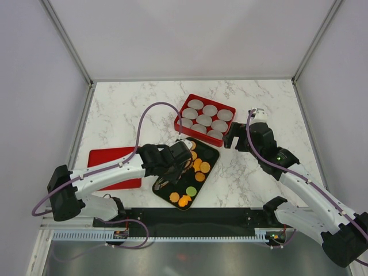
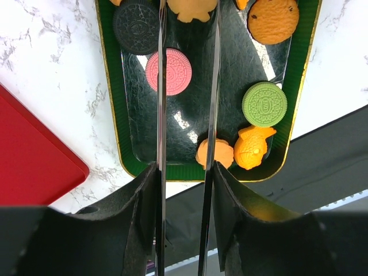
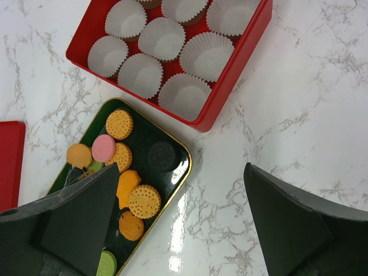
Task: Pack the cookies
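left gripper (image 2: 188, 34) is nearest: half-open, holding the orange cookie (image 2: 192, 8) at top edge of its wrist view, over the tray (image 2: 115, 115); right gripper (image 3: 178, 230) wide open, empty, beside the red box (image 3: 233, 80).

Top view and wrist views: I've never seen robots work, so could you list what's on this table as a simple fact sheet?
Surface: white marble table
Middle: dark tray with a gold rim
On it: loose cookies in orange, pink, green and dark
Beyond it: red box of white paper cups, all empty
Packed so far: none visible
Left arm: left gripper over the tray, holding an orange cookie
Right arm: right gripper wide open beside the box, holding nothing
Left side: flat red panel
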You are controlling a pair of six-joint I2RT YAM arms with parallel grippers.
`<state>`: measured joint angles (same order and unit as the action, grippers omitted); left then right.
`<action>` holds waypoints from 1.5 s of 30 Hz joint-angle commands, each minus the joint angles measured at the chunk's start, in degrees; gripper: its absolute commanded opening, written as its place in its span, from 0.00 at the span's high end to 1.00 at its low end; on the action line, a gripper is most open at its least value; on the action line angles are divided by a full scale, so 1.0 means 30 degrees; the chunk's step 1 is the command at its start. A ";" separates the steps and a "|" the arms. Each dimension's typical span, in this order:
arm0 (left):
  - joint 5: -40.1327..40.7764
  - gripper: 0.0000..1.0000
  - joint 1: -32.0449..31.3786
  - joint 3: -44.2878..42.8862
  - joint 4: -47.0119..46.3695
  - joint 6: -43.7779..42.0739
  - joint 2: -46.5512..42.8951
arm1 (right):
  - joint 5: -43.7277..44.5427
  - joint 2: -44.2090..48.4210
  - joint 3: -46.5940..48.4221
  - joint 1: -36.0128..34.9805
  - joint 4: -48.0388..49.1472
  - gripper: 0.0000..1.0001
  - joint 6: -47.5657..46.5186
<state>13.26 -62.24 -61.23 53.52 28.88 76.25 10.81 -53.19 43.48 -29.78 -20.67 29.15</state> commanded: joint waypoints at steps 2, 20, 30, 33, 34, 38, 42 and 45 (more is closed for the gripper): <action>0.0503 0.60 -0.0143 -0.1385 0.0177 0.0040 -0.1099 | 0.0118 0.0268 0.0153 0.0053 0.0150 0.02 0.0069; 0.1675 0.62 0.1318 -0.6362 0.0561 -0.1071 0.0508 | -0.0263 0.0210 0.0622 0.0024 0.0033 0.02 0.0011; 0.1412 0.62 0.6356 -1.4150 -0.1636 -0.3677 0.7356 | -0.0439 -0.0317 0.1529 0.0053 -0.0347 0.02 -0.0223; 0.1412 0.62 0.7207 -1.5793 -0.2017 -0.4119 0.9554 | -0.0263 -0.0346 0.1794 0.0024 -0.0611 0.02 -0.0369; 0.1324 0.62 0.7414 -1.6177 -0.2106 -0.4120 0.9999 | -0.0176 -0.0318 0.1823 -0.0005 -0.0669 0.02 -0.0399; 0.0971 0.62 0.7885 -1.7292 -0.2487 -0.4470 1.1758 | -0.0058 -0.0259 0.1999 0.0024 -0.0992 0.02 -0.0428; 0.0943 0.62 0.8001 -1.8405 -0.2634 -0.4852 1.3078 | -0.0087 -0.0171 0.1970 0.0024 -0.1051 0.02 -0.0370; 0.0797 0.62 0.8060 -1.8612 -0.2868 -0.4882 1.3781 | -0.0175 -0.0083 0.1970 0.0024 -0.1080 0.02 -0.0282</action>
<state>16.23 -38.11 -113.36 47.97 17.41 116.73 9.93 -54.19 47.29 -29.78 -23.64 28.62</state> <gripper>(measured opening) 0.436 0.982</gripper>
